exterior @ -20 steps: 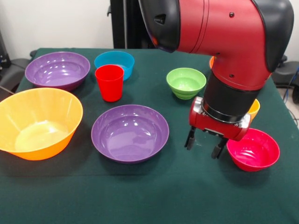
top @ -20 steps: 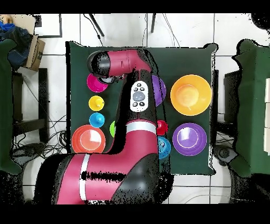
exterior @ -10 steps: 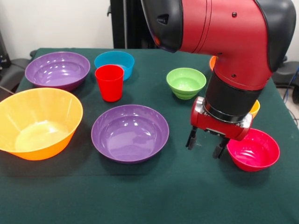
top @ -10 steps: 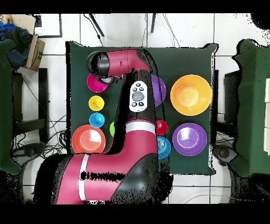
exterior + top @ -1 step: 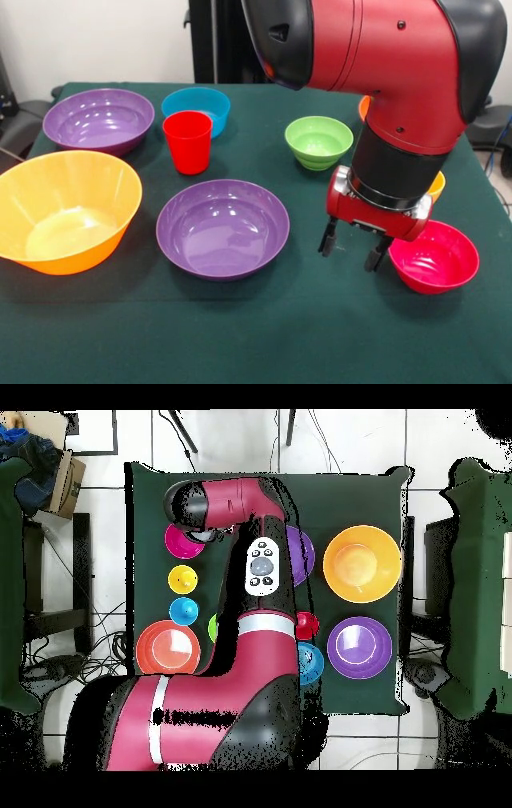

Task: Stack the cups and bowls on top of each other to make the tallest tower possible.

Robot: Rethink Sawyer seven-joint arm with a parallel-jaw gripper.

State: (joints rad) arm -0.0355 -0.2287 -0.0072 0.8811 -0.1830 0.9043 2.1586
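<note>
The gripper (image 5: 350, 248) hangs empty with its jaws spread wide, low over the table (image 5: 264, 336), between the near purple bowl (image 5: 222, 228) and the pink bowl (image 5: 434, 258).

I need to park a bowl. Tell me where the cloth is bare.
Bare: the front strip of green cloth below the yellow-orange bowl, near purple bowl and magenta bowl. Crowded: around the red cup, blue bowl and far purple bowl.

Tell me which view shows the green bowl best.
Front view: the green bowl shows whole, rim and inside, beside the arm. Overhead, the arm hides nearly all of it; only a green sliver shows at the arm's edge.
</note>
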